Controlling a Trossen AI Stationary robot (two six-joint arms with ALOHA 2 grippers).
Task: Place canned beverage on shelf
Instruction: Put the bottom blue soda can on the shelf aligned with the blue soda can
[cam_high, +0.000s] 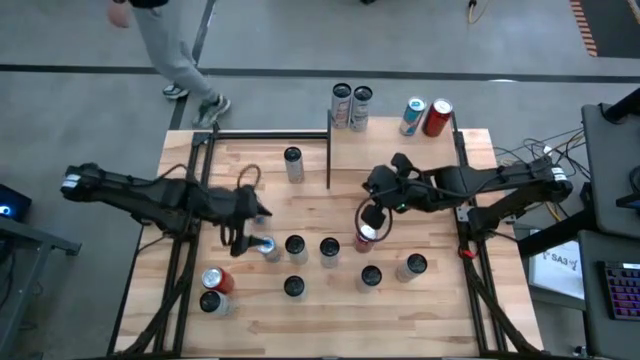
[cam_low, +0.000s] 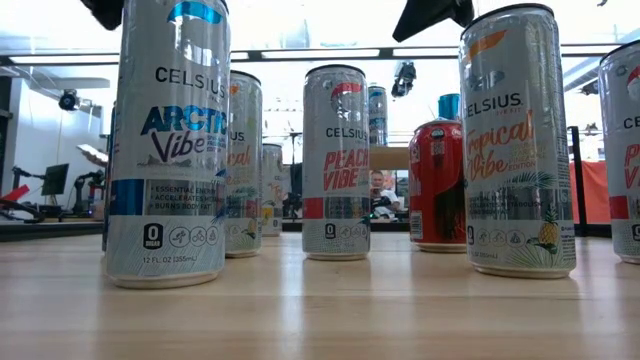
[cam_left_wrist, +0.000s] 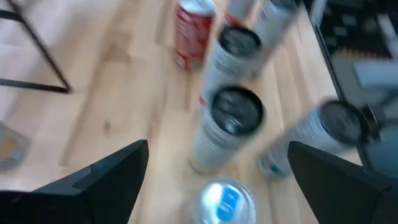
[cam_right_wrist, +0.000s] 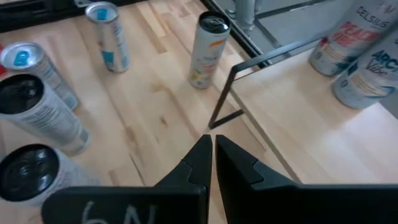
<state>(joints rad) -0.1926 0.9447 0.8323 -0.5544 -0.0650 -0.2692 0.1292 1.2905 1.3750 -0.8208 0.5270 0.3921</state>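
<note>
Right tool (cam_right_wrist: 213, 152) pressed together, empty, above mid-tabletop by the shelf (cam_high: 390, 150) at the far edge; four cans on shelf; left tool (cam_left_wrist: 217, 180) spread wide over blue-top can (cam_left_wrist: 227, 200), not touching.

We see a tabletop (cam_high: 300, 320) of pale wooden planks, smooth with a faint satin sheen and visible grain. The shelf (cam_right_wrist: 323, 118) is the same light wood, edged by thin matt black metal posts (cam_right_wrist: 225, 96). The cans (cam_low: 168, 150) are glossy printed metal (their dark tops duller), and one red can (cam_low: 438, 185) shines likewise. Both the left gripper (cam_left_wrist: 217, 180) and the right gripper (cam_right_wrist: 213, 158) look like matt black plastic
</note>
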